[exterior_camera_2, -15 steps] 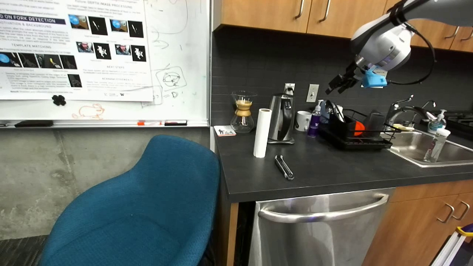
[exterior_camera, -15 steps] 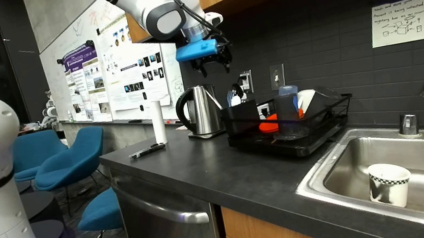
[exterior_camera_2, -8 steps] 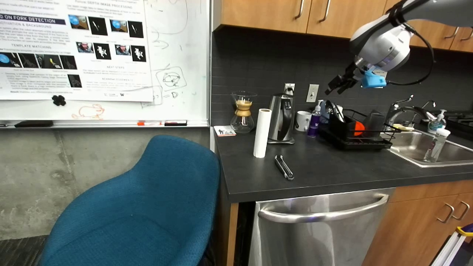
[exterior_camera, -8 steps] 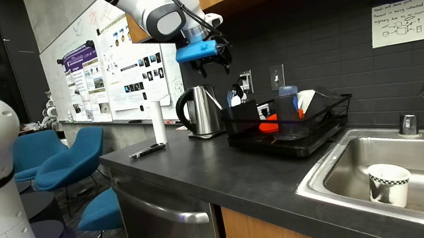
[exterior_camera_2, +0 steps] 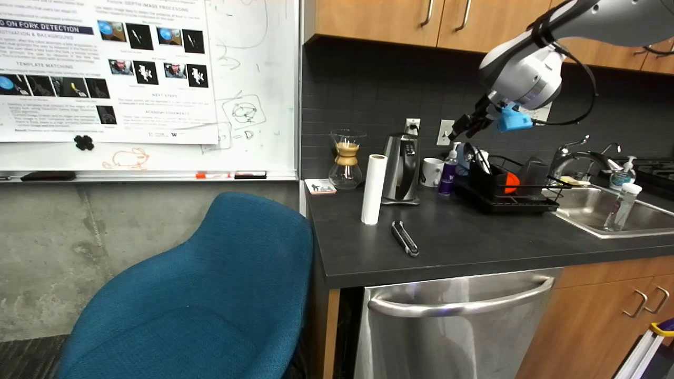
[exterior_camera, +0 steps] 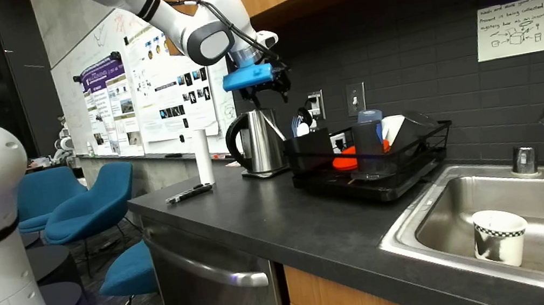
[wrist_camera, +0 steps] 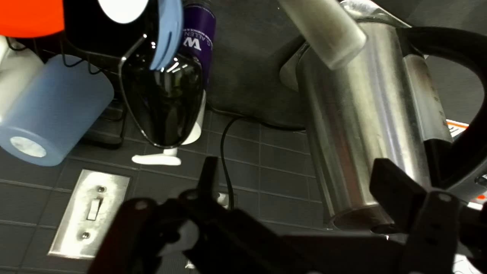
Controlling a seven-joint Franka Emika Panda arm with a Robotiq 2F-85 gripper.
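Counter, dark, bearing the household items below. Robot arm, white, reaching over it from above. Sink, steel, set into the counter. Dish rack, black, loaded, near the sink. Kettle, steel with black handle, upright on its base on the counter. Gripper, black: fingers spread wide, holding nothing, hanging above the counter; nearest things the kettle and a shiny black utensil at the rack. Which is closer cannot be told; no contact shows. White roll, standing on end near the kettle. Pump bottle, purple, just beside the rack. White mug, between kettle and bottle. Slender tool, black and silver, lying near the roll; kind unclear.

Step in hand, as judged: positioning in open air, before any grasp. Next move, as judged: calls for lining the spread fingers up with a single item and descending slowly, clear of the crowded rack.
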